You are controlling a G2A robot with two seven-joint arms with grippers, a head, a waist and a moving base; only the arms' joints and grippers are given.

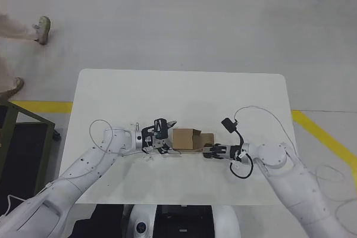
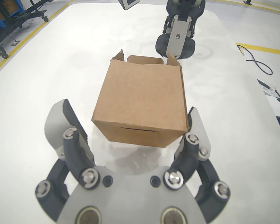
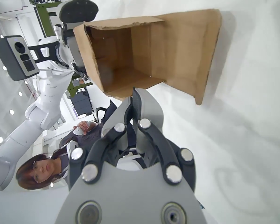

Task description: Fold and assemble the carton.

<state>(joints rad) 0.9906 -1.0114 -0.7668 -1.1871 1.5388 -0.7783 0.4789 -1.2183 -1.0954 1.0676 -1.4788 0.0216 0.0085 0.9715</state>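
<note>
1. The carton (image 1: 186, 139) was seen lying on its side about the middle of the table (image 1: 178, 89), between the two grippers, with its closed end turned to the left gripper (image 2: 128, 107) and its open mouth to the right gripper (image 3: 132, 94).
2. The left gripper was held low at the closed end, its fingers (image 2: 70, 120) spread wide on either side. One tip was just beside a corner of the carton and the other stood apart from it.
3. The right gripper was held at the rim of the mouth with its fingers pressed together. Nothing was seen between them, and contact with the rim could not be settled.
4. One flap (image 3: 200, 54) was laid out flat on the table at the mouth, and the other edges were left unfolded.
5. The body was judged squared and one end closed, so the closing of the mouth was taken as the step in hand.
6. For the next move, the carton would need to be steadied at the closed end while the flaps are pushed inward, without its being slid or crushed.
</note>
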